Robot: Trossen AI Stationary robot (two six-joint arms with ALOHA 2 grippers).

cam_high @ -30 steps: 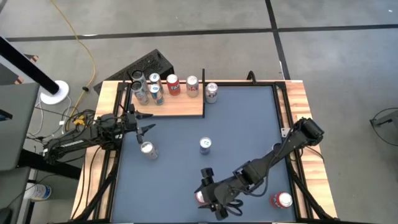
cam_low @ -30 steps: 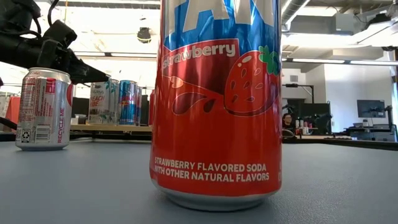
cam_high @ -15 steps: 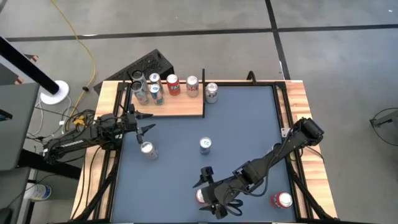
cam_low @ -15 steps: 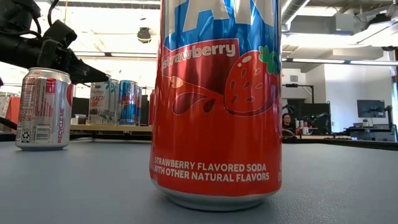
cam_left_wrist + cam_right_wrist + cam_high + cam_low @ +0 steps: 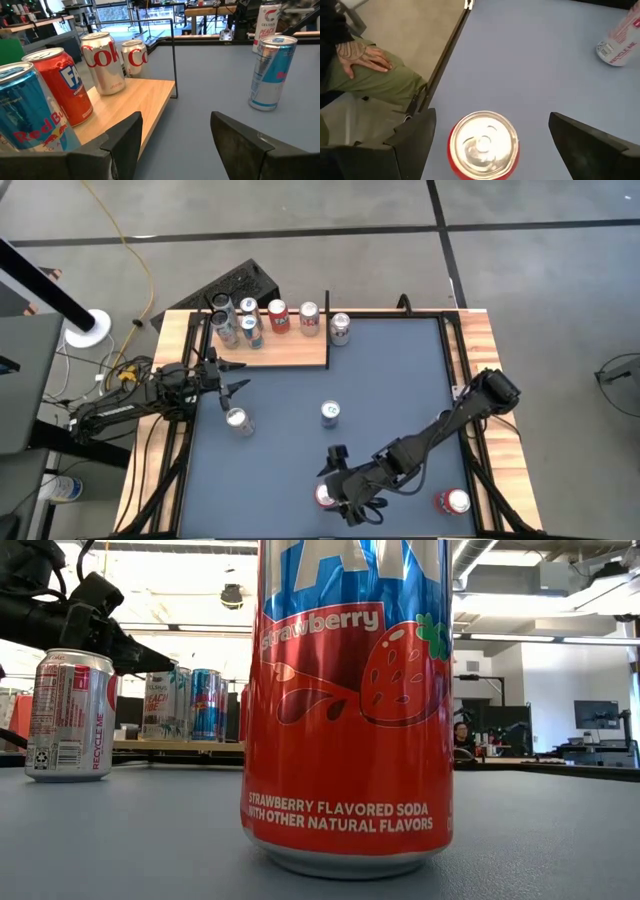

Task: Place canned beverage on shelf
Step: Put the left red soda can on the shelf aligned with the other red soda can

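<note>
High view: right gripper (image 5: 330,485) hangs over a red strawberry soda can (image 5: 324,496) near the table's front edge, fingers spread wide, not gripping. Left gripper (image 5: 232,376) waits by the shelf (image 5: 290,348), fingers apart, empty.

Low view: the red can stands upright on the blue table (image 5: 120,840), close to the camera.

Left wrist view: shelf carries several cans.

Right wrist view: can top sits between the spread fingers (image 5: 415,135); a person's hand (image 5: 362,59) rests on a knee beyond the table.

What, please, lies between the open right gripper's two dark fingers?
The red strawberry soda can with its silver top stands upright between the right gripper fingers, untouched, as the right wrist view shows.
</note>
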